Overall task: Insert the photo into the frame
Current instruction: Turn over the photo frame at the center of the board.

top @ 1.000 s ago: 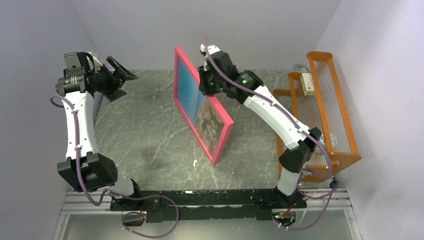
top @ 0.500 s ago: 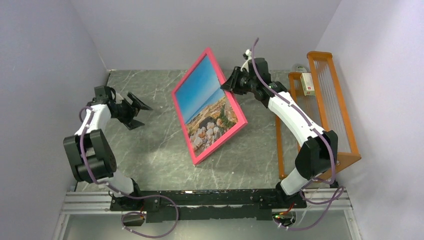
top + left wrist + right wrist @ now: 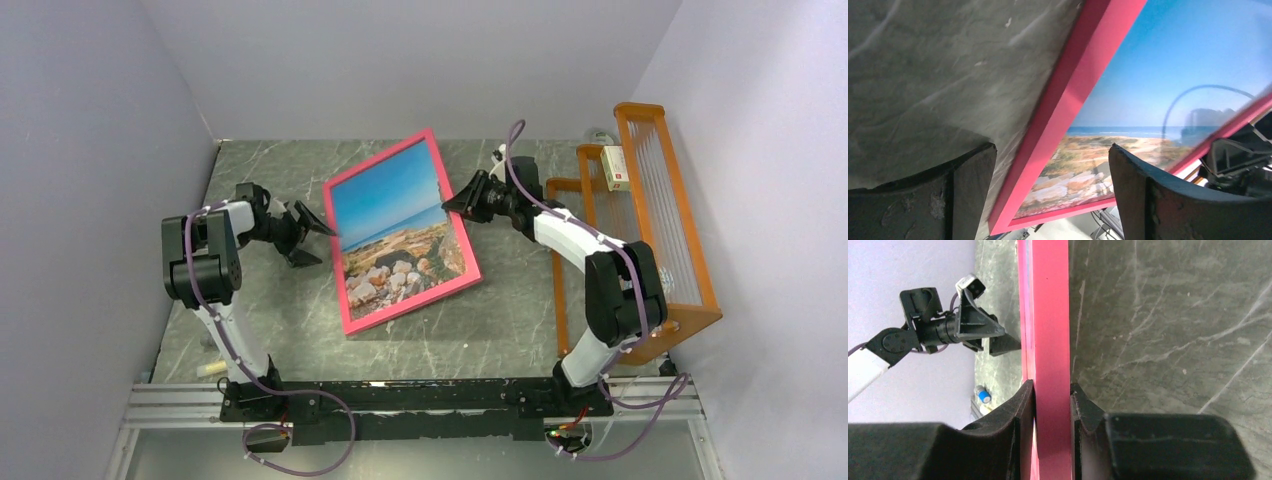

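Observation:
The frame, bright pink, lies tilted low over the grey table with its front facing up. The photo of blue sky, sea and rocks sits inside it. My right gripper is shut on the frame's right edge. In the right wrist view, both pads press the pink bar at the gripper. My left gripper stands open at the frame's left edge. The left wrist view shows the pink border and photo just beyond the open gripper. I cannot tell whether they touch.
An orange wire rack stands along the right wall, with a small white and red box on it. A small blue-capped item lies near the table's front left. Grey walls close in the left, back and right.
The frame has swung down from upright to nearly flat, face up, still in the right gripper. The left arm has dropped and reached to the frame's left edge.

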`<state>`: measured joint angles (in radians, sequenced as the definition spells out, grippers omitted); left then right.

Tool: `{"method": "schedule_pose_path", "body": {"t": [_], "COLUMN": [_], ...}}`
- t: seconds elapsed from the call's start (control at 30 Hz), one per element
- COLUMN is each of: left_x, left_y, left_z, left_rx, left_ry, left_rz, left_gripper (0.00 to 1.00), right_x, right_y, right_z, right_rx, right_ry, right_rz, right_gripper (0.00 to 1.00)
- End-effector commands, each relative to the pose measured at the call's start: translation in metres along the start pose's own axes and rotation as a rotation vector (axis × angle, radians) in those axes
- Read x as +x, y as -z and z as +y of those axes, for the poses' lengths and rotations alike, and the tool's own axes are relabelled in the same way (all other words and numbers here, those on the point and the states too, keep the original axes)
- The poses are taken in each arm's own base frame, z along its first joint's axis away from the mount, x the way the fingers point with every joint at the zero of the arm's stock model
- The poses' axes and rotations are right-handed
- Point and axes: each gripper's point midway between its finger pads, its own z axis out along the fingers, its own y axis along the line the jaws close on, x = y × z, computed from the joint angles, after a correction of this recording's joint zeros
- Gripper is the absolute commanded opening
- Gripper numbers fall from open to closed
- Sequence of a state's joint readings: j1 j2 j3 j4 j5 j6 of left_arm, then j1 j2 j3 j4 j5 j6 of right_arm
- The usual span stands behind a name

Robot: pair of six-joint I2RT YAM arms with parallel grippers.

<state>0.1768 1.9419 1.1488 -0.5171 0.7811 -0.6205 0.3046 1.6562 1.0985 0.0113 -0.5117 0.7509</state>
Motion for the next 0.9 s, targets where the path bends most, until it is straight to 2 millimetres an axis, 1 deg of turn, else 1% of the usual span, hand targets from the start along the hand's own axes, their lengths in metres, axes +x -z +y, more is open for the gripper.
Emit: {"method": "schedule_pose_path", "body": {"t": [0.0,0.07,0.2,0.23,0.3,0.4,0.47,0.57,0.63,0.73,0.8,0.87], "left_x": [-0.016,-0.018,-0.021,-0.02,-0.018,-0.013,-0.011,-0.013,-0.016,-0.022,-0.026,-0.028], "left_y": [-0.007,-0.01,-0.016,-0.018,-0.022,-0.026,-0.026,-0.021,-0.016,-0.003,0.008,0.019], "left_z": [0.0,0.003,0.003,0.003,0.004,0.008,0.011,0.013,0.015,0.017,0.017,0.015], "left_rx": [-0.003,-0.014,-0.009,-0.011,-0.016,-0.034,-0.046,-0.078,-0.12,-0.199,-0.248,-0.285], "left_ry": [-0.076,-0.075,-0.068,-0.066,-0.069,-0.072,-0.072,-0.079,-0.088,-0.104,-0.122,-0.149], "left_rz": [-0.025,-0.023,-0.008,-0.001,0.01,0.023,0.018,-0.007,-0.036,-0.092,-0.127,-0.159], "left_gripper": [0.89,0.89,0.89,0.89,0.89,0.89,0.88,0.88,0.88,0.88,0.88,0.89], "right_x": [0.03,0.041,0.06,0.063,0.068,0.074,0.075,0.069,0.063,0.054,0.047,0.04], "right_y": [-0.01,-0.012,-0.015,-0.015,-0.016,-0.018,-0.018,-0.014,-0.007,0.009,0.021,0.032], "right_z": [-0.027,-0.035,-0.048,-0.05,-0.055,-0.066,-0.077,-0.096,-0.109,-0.13,-0.138,-0.138], "right_rx": [-0.025,-0.049,-0.088,-0.096,-0.1,-0.059,0.003,0.141,0.251,0.429,0.518,0.564], "right_ry": [-0.01,-0.026,-0.079,-0.089,-0.098,-0.105,-0.095,-0.066,-0.049,-0.024,-0.004,0.023], "right_rz": [0.081,0.101,0.115,0.114,0.11,0.117,0.122,0.107,0.093,0.073,0.055,0.035], "right_gripper": [0.19,0.25,0.44,0.51,0.57,0.62,0.64,0.67,0.69,0.71,0.72,0.72]}}
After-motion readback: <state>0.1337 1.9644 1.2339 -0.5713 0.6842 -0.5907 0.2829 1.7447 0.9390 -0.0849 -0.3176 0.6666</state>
